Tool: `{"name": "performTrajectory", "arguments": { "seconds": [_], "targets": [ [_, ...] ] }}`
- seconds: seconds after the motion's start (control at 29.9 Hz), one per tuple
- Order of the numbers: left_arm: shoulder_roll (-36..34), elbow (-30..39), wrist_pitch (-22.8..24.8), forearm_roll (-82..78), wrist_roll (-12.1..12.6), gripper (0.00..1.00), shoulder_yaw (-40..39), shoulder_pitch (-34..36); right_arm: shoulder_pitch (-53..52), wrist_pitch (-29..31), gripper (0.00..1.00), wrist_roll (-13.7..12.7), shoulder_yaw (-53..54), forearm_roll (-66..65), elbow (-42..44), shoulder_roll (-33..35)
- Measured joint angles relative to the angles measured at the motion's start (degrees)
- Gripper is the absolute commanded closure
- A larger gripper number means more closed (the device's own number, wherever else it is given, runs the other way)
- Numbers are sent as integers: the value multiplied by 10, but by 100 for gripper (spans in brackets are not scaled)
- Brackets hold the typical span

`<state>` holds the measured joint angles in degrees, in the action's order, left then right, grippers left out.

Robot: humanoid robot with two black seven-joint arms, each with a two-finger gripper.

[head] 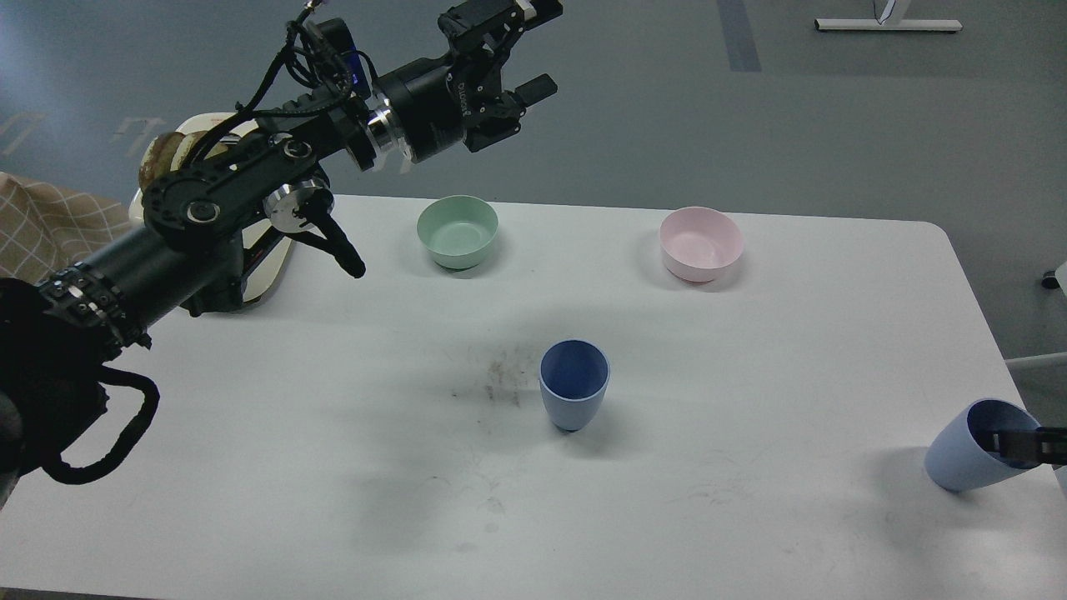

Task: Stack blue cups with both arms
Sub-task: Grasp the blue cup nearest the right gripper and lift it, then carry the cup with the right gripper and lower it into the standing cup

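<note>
One blue cup (573, 396) stands upright near the middle of the white table (750, 517). The second blue cup (959, 457) sits tilted at the table's right edge, its mouth facing right. Only a black fingertip of my right gripper (1024, 443) shows, coming in from the right edge and reaching into that cup's mouth; the rest is out of view. My left gripper (543, 48) is open and empty, held high beyond the table's far edge, above the green bowl (457, 229).
A pink bowl (700, 242) stands at the back right and the green bowl at the back middle. A white tray (271, 267) lies at the back left under my left arm. A dark smudge (500, 377) marks the table left of the middle cup.
</note>
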<state>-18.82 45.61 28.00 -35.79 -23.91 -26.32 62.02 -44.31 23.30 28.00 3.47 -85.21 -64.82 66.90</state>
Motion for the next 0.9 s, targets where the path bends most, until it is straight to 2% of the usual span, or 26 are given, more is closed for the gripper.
{"name": "performTrajectory", "arguments": {
  "seconds": [0.03,0.1,0.33,0.47,0.64,0.77,0.9],
  "targets": [
    [0,0,0,0,0,2,-2,-1,0,0,92,0,0,0,0,0],
    [0,0,0,-1,0,2,-3,-2,1,0,100,0,0,0,0,0],
    [3,1,0,-1,0,2,-6,-2,-13,1,100,0,3,-1,-20,19],
    [4,1,0,-1,0,2,-6,-2,-70,7,100,0,7,-9,-75,65],
    [4,0,0,-1,0,2,-6,-3,-159,36,100,0,8,-44,-110,86],
    [4,-1,0,-2,-1,2,-6,-3,-235,46,100,0,7,-54,-108,46],
    [3,-10,0,-3,-1,2,-6,-2,-292,47,100,0,4,-57,-57,-46]
  ]
}}
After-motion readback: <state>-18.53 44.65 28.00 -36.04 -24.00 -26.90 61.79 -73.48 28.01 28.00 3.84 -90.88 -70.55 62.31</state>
